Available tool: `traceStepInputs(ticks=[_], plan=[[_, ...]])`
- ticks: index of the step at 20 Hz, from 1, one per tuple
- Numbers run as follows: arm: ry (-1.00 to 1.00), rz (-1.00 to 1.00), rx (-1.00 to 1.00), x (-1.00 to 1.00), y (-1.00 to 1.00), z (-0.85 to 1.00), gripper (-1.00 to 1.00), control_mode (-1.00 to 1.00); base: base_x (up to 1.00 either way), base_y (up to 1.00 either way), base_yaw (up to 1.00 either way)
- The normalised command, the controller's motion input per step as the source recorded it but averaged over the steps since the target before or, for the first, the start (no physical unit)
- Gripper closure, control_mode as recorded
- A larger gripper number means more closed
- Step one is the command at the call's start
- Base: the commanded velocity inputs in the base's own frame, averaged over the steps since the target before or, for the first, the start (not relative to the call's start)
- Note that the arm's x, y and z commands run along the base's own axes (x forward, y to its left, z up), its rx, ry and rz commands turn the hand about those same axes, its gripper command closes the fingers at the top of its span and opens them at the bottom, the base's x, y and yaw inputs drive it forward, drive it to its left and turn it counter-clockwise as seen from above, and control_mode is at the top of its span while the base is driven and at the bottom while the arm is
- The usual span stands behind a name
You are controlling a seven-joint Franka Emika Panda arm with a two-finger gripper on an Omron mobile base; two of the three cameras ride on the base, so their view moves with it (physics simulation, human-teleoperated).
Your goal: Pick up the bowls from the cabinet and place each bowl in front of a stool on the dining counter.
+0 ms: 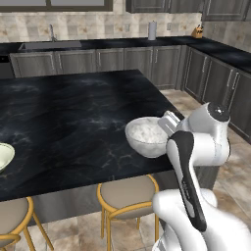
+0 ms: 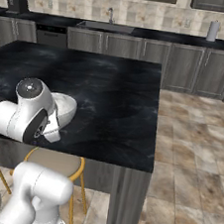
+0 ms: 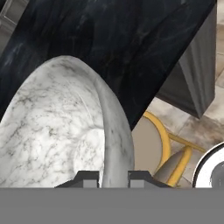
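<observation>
Black marble desk (image 1: 73,112) spans kitchen middle. Gold-ringed stool (image 1: 128,194) tucked under near edge. Marble bowl (image 1: 145,136) above desk's near edge, over stool. Hand (image 3: 113,177) clenched on marble bowl rim. Cream bowl (image 1: 4,157) on desk, far left.

Beige tiled floor (image 2: 194,145), grey base cabinets (image 1: 122,61), tiled backsplash (image 1: 88,24), sink (image 1: 49,45)

Both base cameras sit behind the arm, looking forward and down across the dining counter (image 1: 73,112), one from each side; they share the marble bowl (image 1: 145,136) and a stool (image 2: 57,163). The hand camera looks close along the bowl's rim
</observation>
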Motion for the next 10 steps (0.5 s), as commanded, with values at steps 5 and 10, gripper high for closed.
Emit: traceStepInputs(ticks=[5,10], plan=[[0.0,0.0,0.0,0.61,0.08,-0.38,1.0,-1.0,0.0,0.0,0.0],[0.0,0.0,0.0,0.22,0.24,-0.44,1.0,-1.0,0.0,0.0,0.0]])
